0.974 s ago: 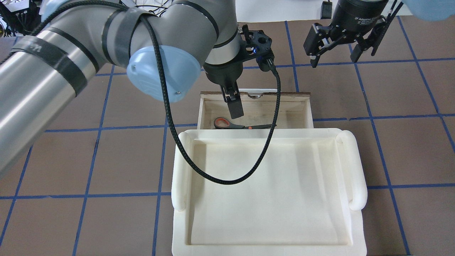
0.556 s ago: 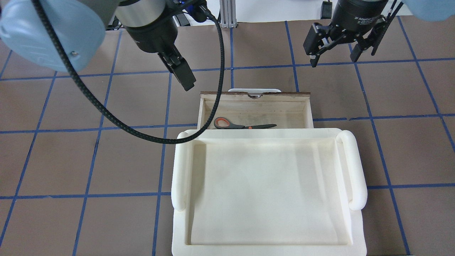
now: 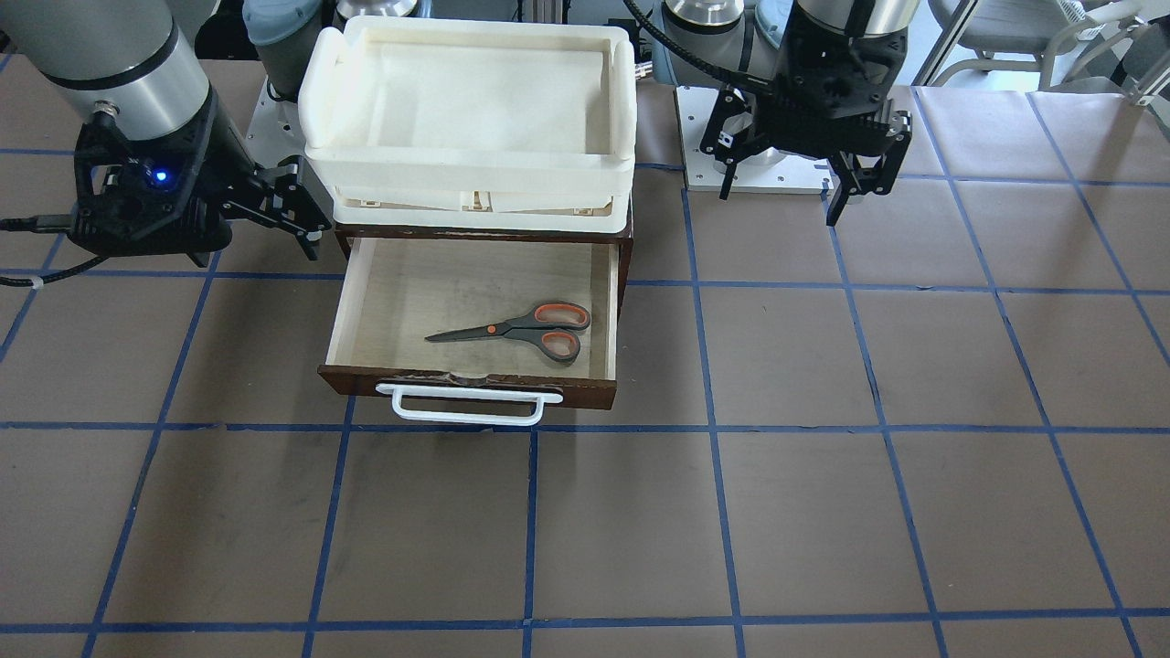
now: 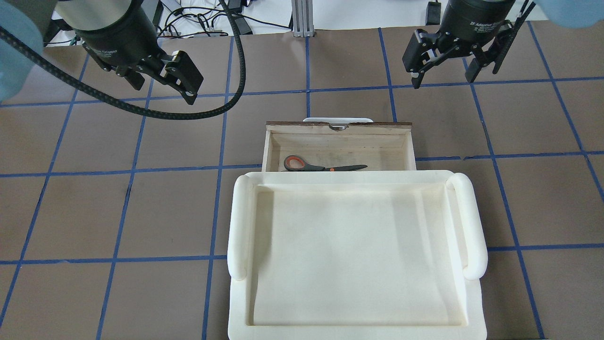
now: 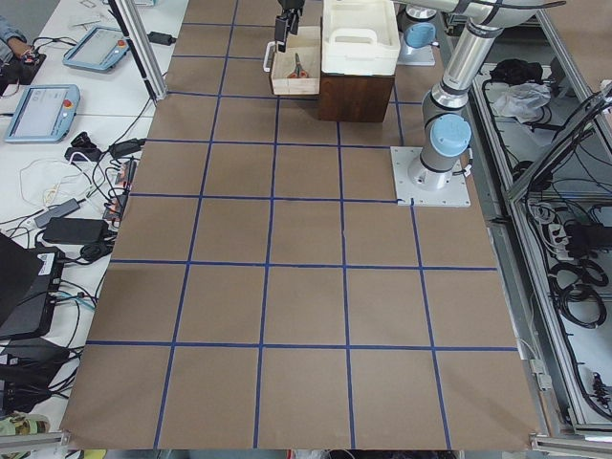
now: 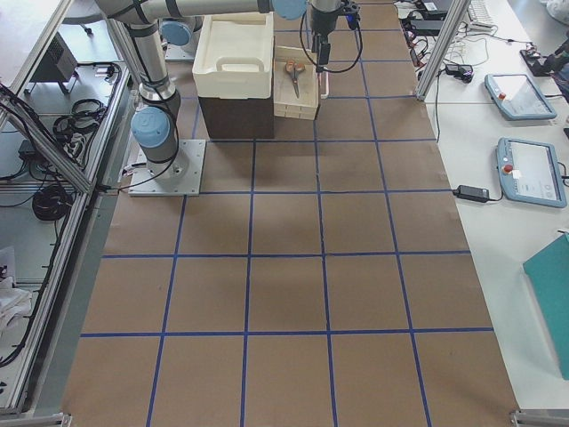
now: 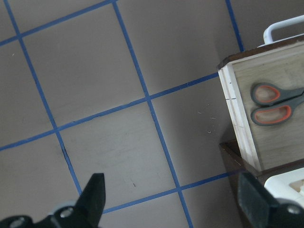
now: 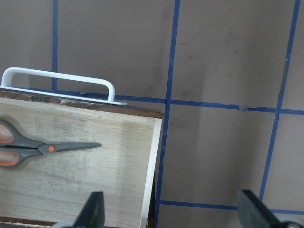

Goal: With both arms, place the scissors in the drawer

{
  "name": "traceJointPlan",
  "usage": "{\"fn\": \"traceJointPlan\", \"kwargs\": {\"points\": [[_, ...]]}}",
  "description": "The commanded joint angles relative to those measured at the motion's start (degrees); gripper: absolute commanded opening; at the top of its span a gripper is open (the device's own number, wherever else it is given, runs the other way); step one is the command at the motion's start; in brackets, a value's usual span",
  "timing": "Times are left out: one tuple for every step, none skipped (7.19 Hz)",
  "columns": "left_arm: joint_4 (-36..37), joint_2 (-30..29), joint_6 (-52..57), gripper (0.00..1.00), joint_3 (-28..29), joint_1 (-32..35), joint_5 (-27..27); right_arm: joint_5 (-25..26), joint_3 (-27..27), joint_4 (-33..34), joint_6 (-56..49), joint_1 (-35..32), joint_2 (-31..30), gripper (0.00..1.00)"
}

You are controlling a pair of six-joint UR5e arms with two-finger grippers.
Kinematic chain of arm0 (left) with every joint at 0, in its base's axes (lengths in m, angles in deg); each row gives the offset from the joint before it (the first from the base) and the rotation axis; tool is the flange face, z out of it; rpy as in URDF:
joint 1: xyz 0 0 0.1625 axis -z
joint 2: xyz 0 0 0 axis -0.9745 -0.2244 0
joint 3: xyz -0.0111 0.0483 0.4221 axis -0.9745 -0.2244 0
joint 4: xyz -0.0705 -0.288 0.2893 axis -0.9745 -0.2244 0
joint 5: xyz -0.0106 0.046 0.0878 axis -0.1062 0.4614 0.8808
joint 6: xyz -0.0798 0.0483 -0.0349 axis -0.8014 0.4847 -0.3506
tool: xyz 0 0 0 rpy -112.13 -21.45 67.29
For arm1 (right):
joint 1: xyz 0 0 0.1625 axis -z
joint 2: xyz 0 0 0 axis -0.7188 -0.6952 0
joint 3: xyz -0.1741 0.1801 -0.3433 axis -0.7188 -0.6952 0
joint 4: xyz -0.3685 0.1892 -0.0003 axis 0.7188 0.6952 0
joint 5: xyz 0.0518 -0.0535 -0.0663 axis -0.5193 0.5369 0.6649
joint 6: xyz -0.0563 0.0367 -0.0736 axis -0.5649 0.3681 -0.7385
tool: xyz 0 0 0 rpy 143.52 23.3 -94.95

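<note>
Ben: Two grippers hung over the table (image 4: 71, 212), and both held nothing. On the left side, the left gripper (image 4: 163, 87) had its fingers (image 7: 92, 194) wide apart.

Mia: Where were the scissors?

Ben: The scissors (image 4: 321, 166) lay flat inside the wooden drawer (image 4: 409, 144), in the middle. The drawer was open. They were a bit toward the front, on the side of the handle.

Mia: Which way did they point?

Ben: Sideways, along the drawer front. The orange loops were toward the left gripper, and the tips were toward the right gripper (image 4: 446, 78).

Mia: Was the right one open too?

Ben: Yes. Its fingers (image 8: 92, 209) were spread wide with nothing between them. It hung by the drawer's right front corner. The white bar handle (image 4: 337, 119) showed in its own camera.

Mia: Which one was nearer?

Ben: The right one, I think. The left gripper was further off to the side, well apart from the scissors.

Mia: What was left to do?

Ben: The scissors were already in. I think only pushing the drawer shut was left. The push would go across the scissors' long way.
</note>
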Motion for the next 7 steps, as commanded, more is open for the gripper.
{"fn": "traceJointPlan", "kwargs": {"points": [[-0.40, 1.51, -5.24, 1.00, -2.62, -1.89, -0.15, -0.06, 0.00, -0.22, 0.36, 0.00, 0.02, 1.00], [-0.23, 1.95, -9.88, 1.00, -2.99, -1.89, -1.02, -0.06, 0.00, -0.39, 0.36, 0.00, 0.02, 1.00], [-0.57, 2.39, -11.32, 0.97, -3.51, -1.80, -1.73, -0.06, 0.09, -0.40, 0.36, 0.00, 0.02, 1.00], [-0.14, 2.83, -12.03, 0.89, -5.08, -2.06, -1.47, -0.06, 0.09, -0.31, 0.36, 0.00, 0.02, 1.00], [-0.14, 3.53, -12.04, 0.92, -5.62, -2.15, -1.82, -0.06, 0.09, -0.39, 0.36, 0.00, -0.07, 1.00], [0.21, 3.63, -11.52, 0.97, -5.63, -2.41, -1.82, -0.06, 0.26, -0.40, 0.36, 0.00, -0.07, 1.00], [0.39, 4.15, -11.51, 1.00, -5.71, -2.85, -1.74, -0.06, 0.27, -0.48, 0.36, 0.00, -0.07, 1.00]]}}
